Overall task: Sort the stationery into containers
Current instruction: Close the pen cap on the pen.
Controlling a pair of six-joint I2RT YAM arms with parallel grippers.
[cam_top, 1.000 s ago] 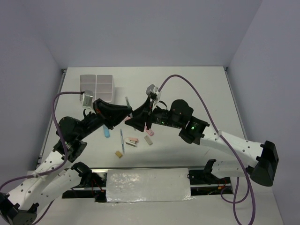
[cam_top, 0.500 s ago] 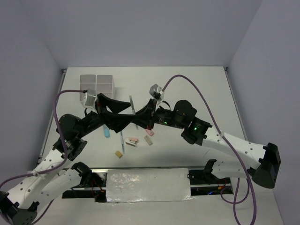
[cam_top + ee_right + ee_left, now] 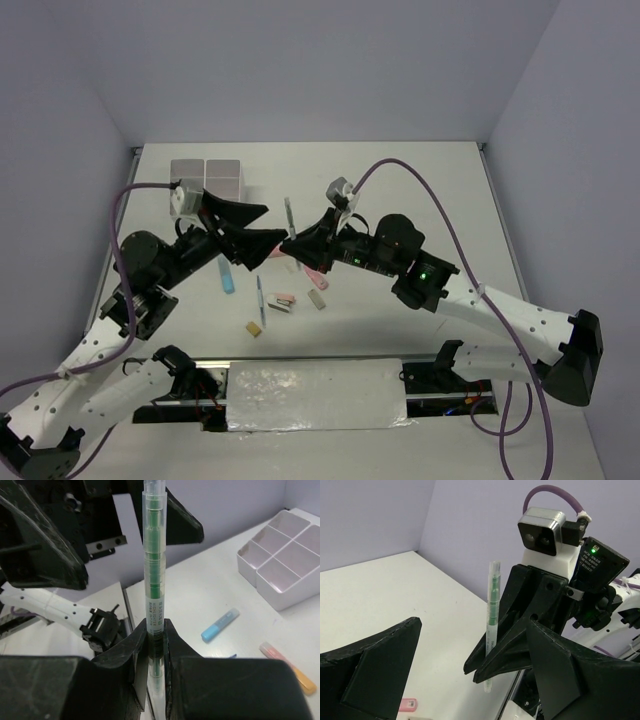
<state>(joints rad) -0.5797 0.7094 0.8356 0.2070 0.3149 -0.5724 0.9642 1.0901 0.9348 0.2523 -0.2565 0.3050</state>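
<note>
my left jaws just spread wide; my right jaws now pinch the green pen [image 3: 152,580], ready for the white box [image 3: 280,599].

Green highlighter [image 3: 152,570] upright in right pincer [image 3: 154,630], white divided box [image 3: 272,587] back-left

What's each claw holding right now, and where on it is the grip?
The right claw pinches the green pen low on its barrel, pen upright. The left claw is open and holds nothing.

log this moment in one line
right gripper: shut on green pen | green pen: roughly upright, lifted | left gripper: open, empty
</note>
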